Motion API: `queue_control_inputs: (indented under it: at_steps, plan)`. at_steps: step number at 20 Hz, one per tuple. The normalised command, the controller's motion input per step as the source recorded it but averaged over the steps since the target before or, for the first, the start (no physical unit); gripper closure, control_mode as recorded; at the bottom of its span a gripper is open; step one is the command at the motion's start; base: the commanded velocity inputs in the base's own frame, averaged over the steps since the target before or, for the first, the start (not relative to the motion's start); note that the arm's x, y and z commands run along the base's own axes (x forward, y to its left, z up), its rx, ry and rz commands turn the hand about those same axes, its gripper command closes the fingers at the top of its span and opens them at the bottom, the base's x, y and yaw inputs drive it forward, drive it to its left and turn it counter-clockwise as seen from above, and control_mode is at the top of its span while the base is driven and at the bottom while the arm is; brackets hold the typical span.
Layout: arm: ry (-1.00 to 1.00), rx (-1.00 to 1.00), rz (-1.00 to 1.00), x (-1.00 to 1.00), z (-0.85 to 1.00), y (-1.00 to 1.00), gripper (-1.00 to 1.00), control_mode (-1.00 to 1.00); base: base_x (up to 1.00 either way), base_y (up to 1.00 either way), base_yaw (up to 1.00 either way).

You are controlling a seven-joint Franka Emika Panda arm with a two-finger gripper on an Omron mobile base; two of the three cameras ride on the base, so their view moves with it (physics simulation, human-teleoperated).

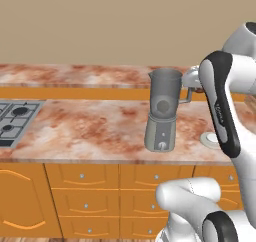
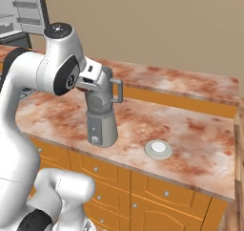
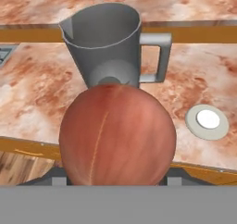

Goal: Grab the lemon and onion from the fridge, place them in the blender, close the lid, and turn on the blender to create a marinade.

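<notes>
A big red-brown onion [image 3: 118, 135] fills the lower middle of the hand view, and my gripper [image 3: 115, 174] is shut on it, its fingertips mostly hidden behind it. Just past the onion stands the blender [image 3: 106, 42], its grey jar open at the top with the handle to the right. The blender [image 1: 162, 111] sits on the counter, and my hand is close beside the jar's upper part [image 2: 101, 89]. A small ball shows dimly through the jar wall [image 1: 162, 106]; I cannot tell whether it is the lemon. The lid [image 2: 158, 149] lies flat on the counter right of the blender. The fridge [image 2: 24, 8] stands at the far left.
A marbled reddish counter [image 1: 85, 131] carries the blender, with a raised back ledge [image 1: 75, 76] behind. A cooktop [image 1: 15, 118] is set in the counter's left end. Orange drawers [image 1: 85, 191] run below the front edge.
</notes>
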Motion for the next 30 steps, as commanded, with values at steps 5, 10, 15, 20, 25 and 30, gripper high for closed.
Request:
queue_control_inputs:
  at_steps: [5, 10, 15, 20, 25, 30]
  plan:
    - [0.02, 0.0, 0.0, 0.3, 0.17, 0.0, 1.0, -1.0, 0.0, 0.0, 0.0]
    - [0.0, -0.03, 0.0, 0.26, 0.17, 0.17, 1.0, -1.0, 0.0, 0.0, 0.0]
    - [0.0, -0.04, 0.0, 0.32, 0.05, 0.14, 1.0, -1.0, 0.0, 0.0, 0.0]
    - [0.05, -0.04, 0.0, 0.63, 0.0, 0.0, 1.0, -1.0, 0.0, 0.0, 0.0]
    - [0.16, 0.0, 0.0, 0.83, 0.0, 0.03, 1.0, -1.0, 0.0, 0.0, 0.0]
    - [0.18, 0.0, 0.0, 0.63, -0.02, 0.01, 1.0, -1.0, 0.0, 0.0, 0.0]
